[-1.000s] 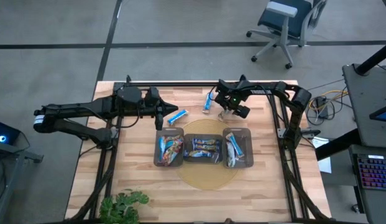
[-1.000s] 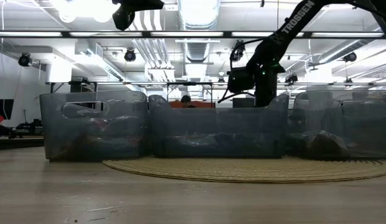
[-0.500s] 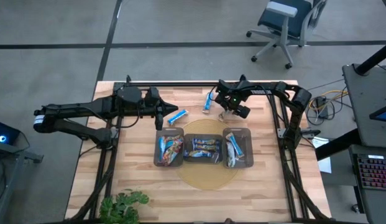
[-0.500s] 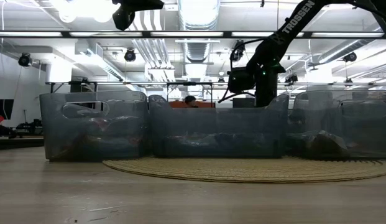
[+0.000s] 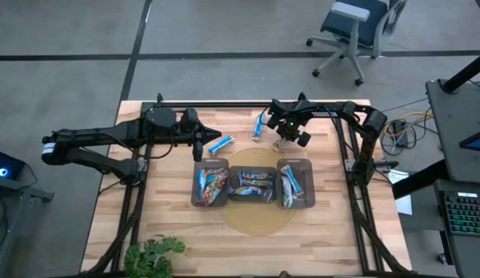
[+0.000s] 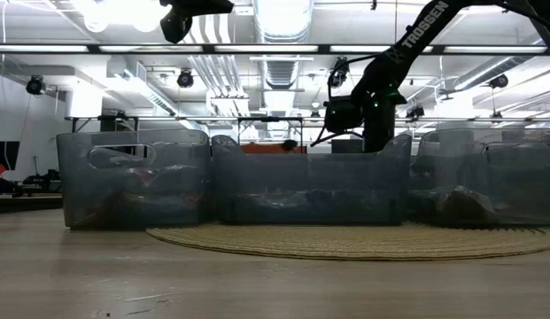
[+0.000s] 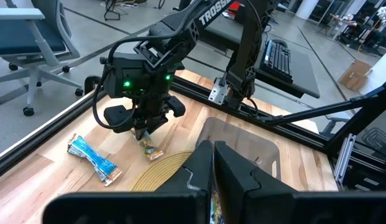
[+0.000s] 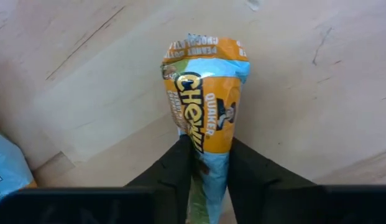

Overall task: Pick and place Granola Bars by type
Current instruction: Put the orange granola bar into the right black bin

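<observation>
An orange-wrapped granola bar (image 8: 204, 106) lies on the wooden table at the far side, just beyond the round woven mat (image 5: 263, 212). My right gripper (image 5: 280, 142) stands over it, pointing down and closing on it. Two blue bars (image 5: 220, 144) (image 5: 260, 125) lie flat on the wood to its left. More bars fill the three dark trays (image 5: 210, 201) on the mat. My left gripper (image 7: 212, 163) hangs shut and empty above the table's far left, near the left tray. My right gripper has the orange bar near one end (image 8: 204, 155) between its two fingers (image 8: 179, 167), one on each long side. The fingers come from above, pointing down. The bar lies flat on the table, its other end (image 8: 202, 53) sticking out beyond the fingers.
The three trays stand side by side on the mat, left (image 5: 210, 201), middle (image 5: 252, 197), right (image 5: 295, 202). A potted plant (image 5: 153, 256) sits at the near left edge. Black frame rails run along the table's far edge (image 5: 247, 105). Bare wood lies on either side of the trays.
My right gripper is closing its fingers onto the orange bar while staying in place over it. The bar lies where it was.
</observation>
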`<state>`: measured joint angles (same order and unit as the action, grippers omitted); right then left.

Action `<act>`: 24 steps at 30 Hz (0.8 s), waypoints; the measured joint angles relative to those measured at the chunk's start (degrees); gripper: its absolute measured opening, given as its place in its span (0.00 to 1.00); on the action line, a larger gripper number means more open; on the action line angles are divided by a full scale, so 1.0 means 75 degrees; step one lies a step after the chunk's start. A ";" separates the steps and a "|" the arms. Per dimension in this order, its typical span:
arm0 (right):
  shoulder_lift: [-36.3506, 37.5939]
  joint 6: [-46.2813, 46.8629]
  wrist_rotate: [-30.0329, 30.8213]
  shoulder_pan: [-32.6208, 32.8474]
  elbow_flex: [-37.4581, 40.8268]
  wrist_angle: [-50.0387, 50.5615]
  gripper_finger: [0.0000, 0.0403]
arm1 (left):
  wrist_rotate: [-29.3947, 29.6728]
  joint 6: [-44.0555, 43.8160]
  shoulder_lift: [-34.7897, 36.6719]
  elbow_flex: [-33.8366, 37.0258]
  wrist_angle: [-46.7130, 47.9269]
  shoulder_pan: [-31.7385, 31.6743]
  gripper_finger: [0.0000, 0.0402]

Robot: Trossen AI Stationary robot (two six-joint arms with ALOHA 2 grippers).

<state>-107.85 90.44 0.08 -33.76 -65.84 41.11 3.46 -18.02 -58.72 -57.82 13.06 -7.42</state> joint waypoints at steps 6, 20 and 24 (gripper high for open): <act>0.0000 -0.0056 0.0012 0.0000 0.0000 -0.0053 0.13 | 0.0000 0.0002 0.0000 0.0000 0.0000 0.0000 0.00; 0.0110 -0.0179 0.0057 0.0000 -0.0019 -0.0083 0.11 | 0.0000 0.0002 -0.0003 0.0000 -0.0001 0.0000 0.00; 0.0208 -0.0270 0.0190 0.0000 -0.0094 -0.0069 0.11 | 0.0000 0.0002 -0.0003 0.0000 0.0000 0.0000 0.00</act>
<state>-106.29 88.41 1.50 -33.76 -66.55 40.59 3.46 -18.00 -58.74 -57.82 13.06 -7.42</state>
